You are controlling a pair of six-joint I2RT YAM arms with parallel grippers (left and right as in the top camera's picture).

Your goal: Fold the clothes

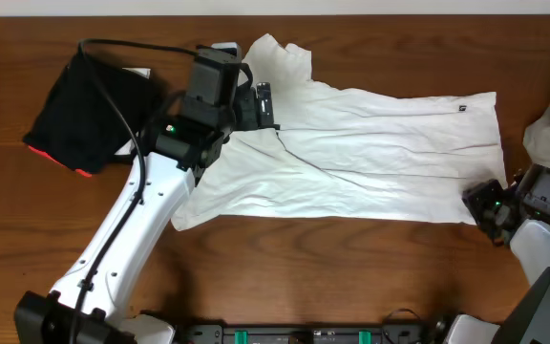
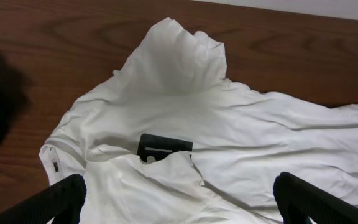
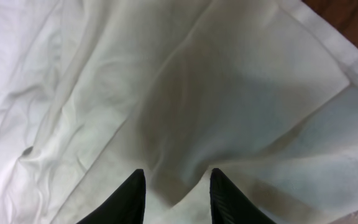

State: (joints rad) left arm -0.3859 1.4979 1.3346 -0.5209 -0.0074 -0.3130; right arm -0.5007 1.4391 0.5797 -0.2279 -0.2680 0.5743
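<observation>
My bench is one wide table (image 1: 332, 277) of dark reddish-brown wood, its grain running in long streaks from side to side. The light on it is even, and what shadows there are lie soft and close. Beyond the far edge runs a pale strip (image 1: 399, 6) — wall or something else, I cannot tell.

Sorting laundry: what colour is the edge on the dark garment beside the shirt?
Red-orange, along the near edge of the black garment; overhead view shows it best.
</observation>
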